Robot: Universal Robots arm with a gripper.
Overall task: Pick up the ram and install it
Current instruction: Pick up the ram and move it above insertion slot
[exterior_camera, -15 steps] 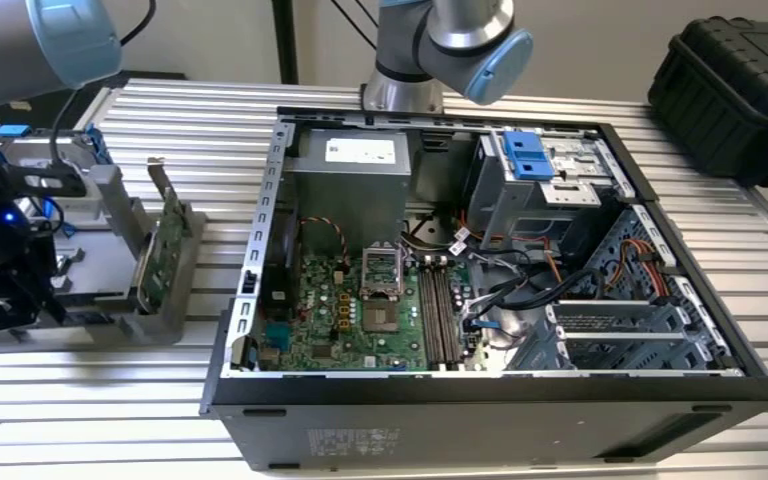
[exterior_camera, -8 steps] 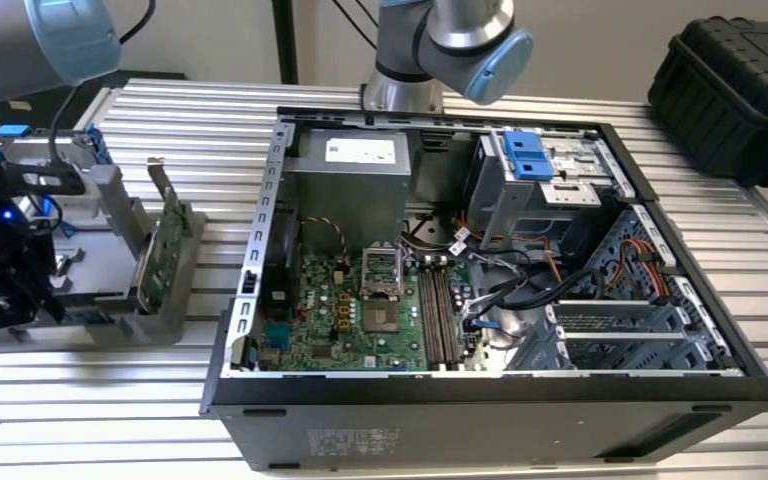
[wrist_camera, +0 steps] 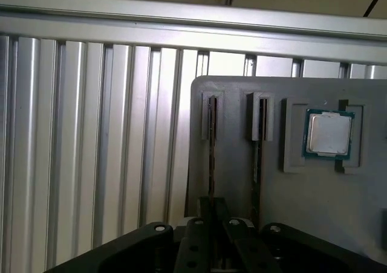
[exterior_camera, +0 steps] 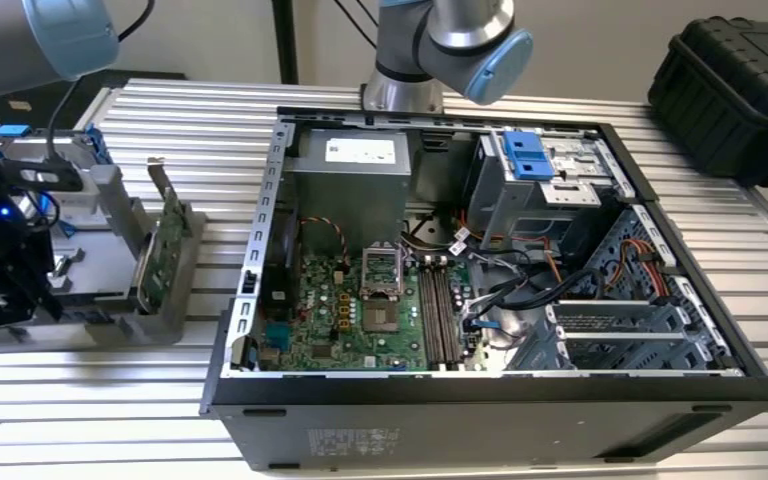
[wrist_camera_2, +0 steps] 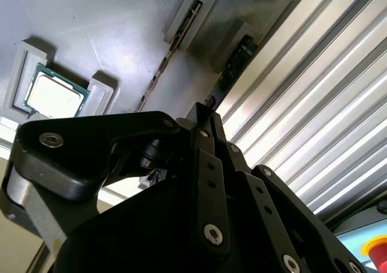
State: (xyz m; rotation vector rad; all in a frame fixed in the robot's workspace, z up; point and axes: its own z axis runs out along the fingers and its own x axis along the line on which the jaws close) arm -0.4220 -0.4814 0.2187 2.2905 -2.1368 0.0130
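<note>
Ribbed aluminium table (exterior_camera: 91, 425): an open computer case (exterior_camera: 491, 435) is set on it. A grey parts holder (exterior_camera: 84, 338) is placed beside the case, toward the exterior view's left.

The ram (wrist_camera: 212, 141), a thin dark stick, stands on its long edge in the grey holder (wrist_camera: 314, 212), in the slot nearest the ribbed surface (wrist_camera: 91, 134).

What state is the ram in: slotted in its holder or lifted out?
Slotted in: the first wrist view shows the ram on edge in a slot of the gray holder.
</note>
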